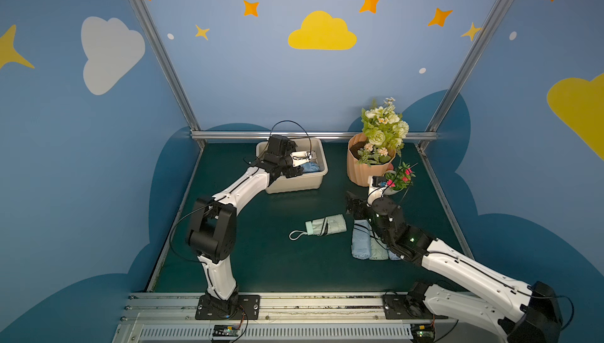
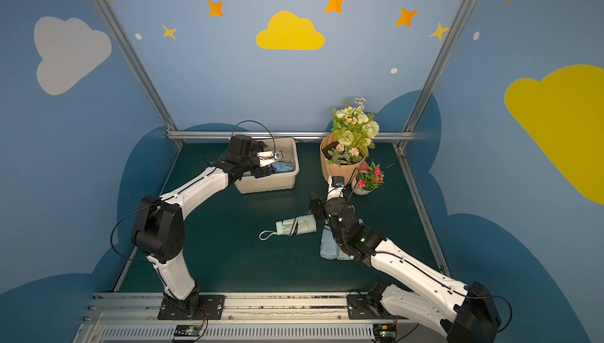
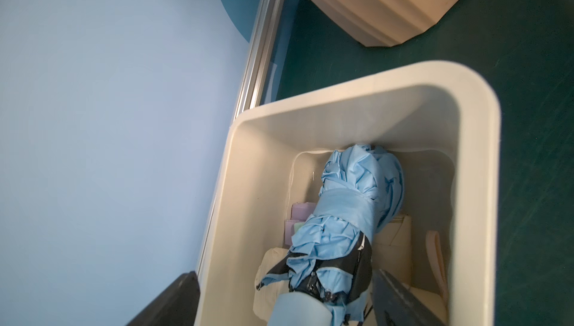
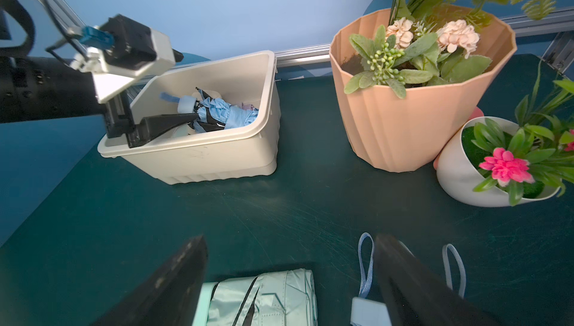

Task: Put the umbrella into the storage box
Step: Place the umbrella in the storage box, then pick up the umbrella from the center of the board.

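The beige storage box (image 1: 294,185) (image 2: 268,185) (image 3: 372,76) (image 4: 202,160) stands at the back of the green table. A folded light blue umbrella (image 1: 310,166) (image 2: 283,166) (image 3: 351,209) (image 4: 223,113) lies inside it on other folded items. My left gripper (image 1: 303,168) (image 2: 271,169) (image 3: 284,278) (image 4: 186,119) reaches into the box, open, its fingers spread either side of the umbrella's handle end. A mint-green folded umbrella (image 1: 327,225) (image 2: 297,225) (image 4: 264,299) lies mid-table. My right gripper (image 1: 353,206) (image 2: 315,209) (image 4: 290,240) hangs open over its right end.
Three more folded umbrellas (image 1: 362,243) (image 2: 328,247), two light blue and one pale green, lie under the right arm, their strap loops (image 4: 365,262) beside the right finger. A ribbed peach flower pot (image 1: 366,170) (image 4: 403,129) and a small white pot (image 1: 376,188) (image 4: 459,169) stand back right.
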`<action>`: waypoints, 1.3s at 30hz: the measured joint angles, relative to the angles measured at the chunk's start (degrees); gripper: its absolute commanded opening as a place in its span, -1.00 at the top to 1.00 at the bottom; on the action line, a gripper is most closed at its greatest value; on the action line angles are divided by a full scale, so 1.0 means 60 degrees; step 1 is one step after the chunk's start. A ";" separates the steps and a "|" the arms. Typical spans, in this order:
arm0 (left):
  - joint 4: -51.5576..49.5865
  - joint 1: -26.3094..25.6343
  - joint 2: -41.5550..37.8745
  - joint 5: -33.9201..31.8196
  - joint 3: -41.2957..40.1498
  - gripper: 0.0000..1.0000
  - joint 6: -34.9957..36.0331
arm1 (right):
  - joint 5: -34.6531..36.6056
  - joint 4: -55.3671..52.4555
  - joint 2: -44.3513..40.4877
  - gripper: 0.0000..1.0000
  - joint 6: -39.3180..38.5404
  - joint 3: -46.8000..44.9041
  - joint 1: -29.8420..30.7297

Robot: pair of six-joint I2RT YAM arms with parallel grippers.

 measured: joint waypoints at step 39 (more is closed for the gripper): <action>0.2481 0.0419 -0.7654 -0.1490 -0.5304 -0.84 -0.7417 | -0.6277 -0.4284 0.4116 -0.89 -1.0072 0.3195 -0.0047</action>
